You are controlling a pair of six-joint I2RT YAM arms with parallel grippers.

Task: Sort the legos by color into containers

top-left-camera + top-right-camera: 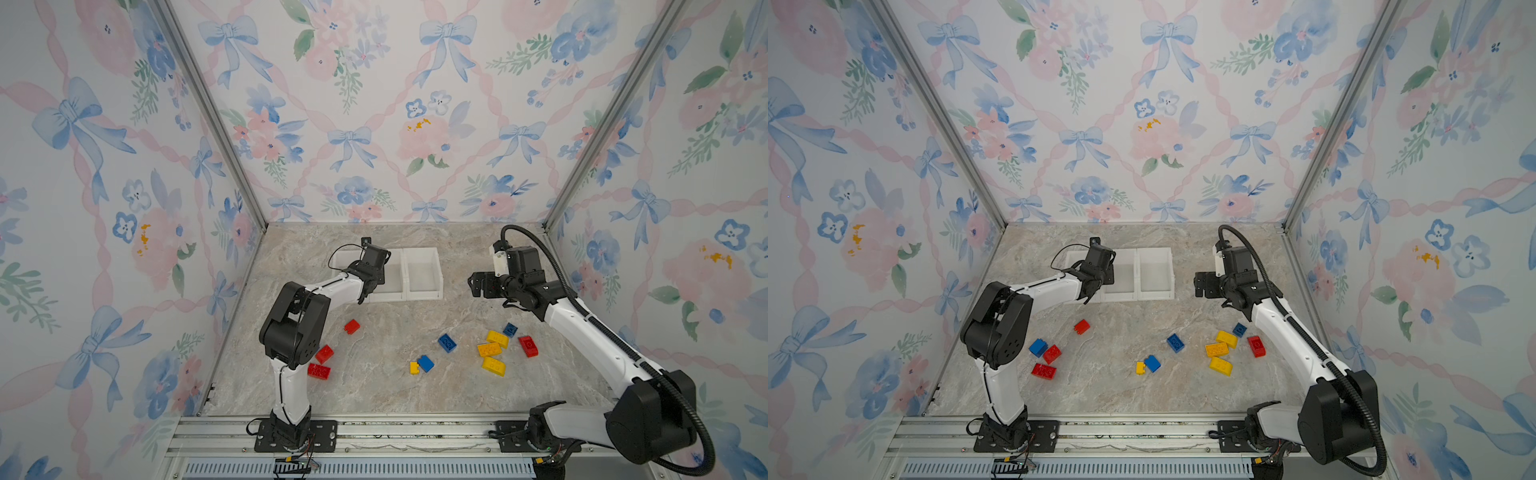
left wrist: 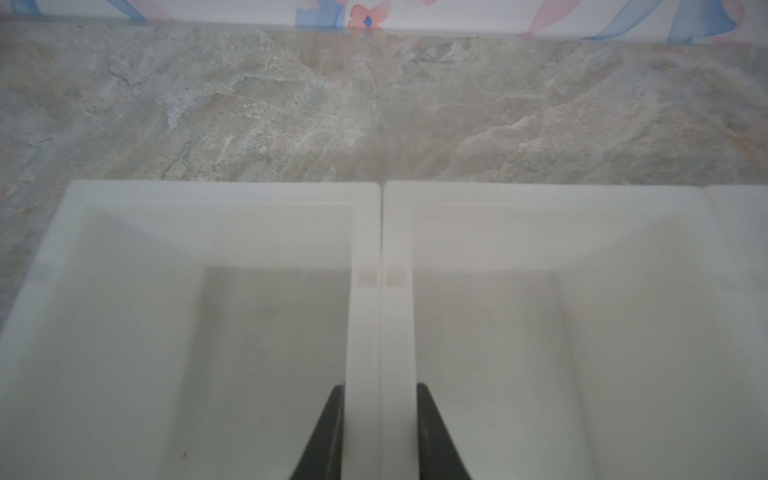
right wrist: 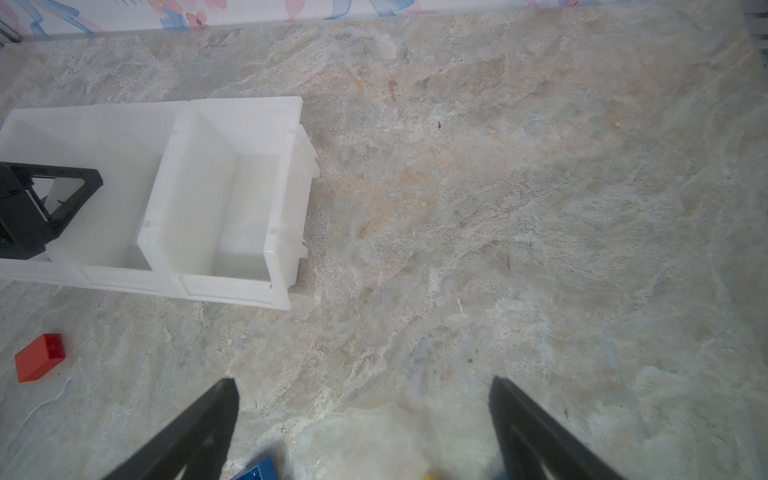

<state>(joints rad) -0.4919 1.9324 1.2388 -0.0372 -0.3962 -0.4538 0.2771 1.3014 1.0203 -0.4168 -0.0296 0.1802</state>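
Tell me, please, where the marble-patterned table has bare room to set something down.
Free: the middle of the marble-patterned table, just in front of the white plastic bins, and its front strip along the metal rail. Crowded: the yellow, blue and red studded bricks at front right, and the red studded bricks at front left.

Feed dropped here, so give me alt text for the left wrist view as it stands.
The left claw is closed on the joined rims of two white containers, with one black finger inside each. Both look empty. Marbled tabletop and a floral wall lie beyond.
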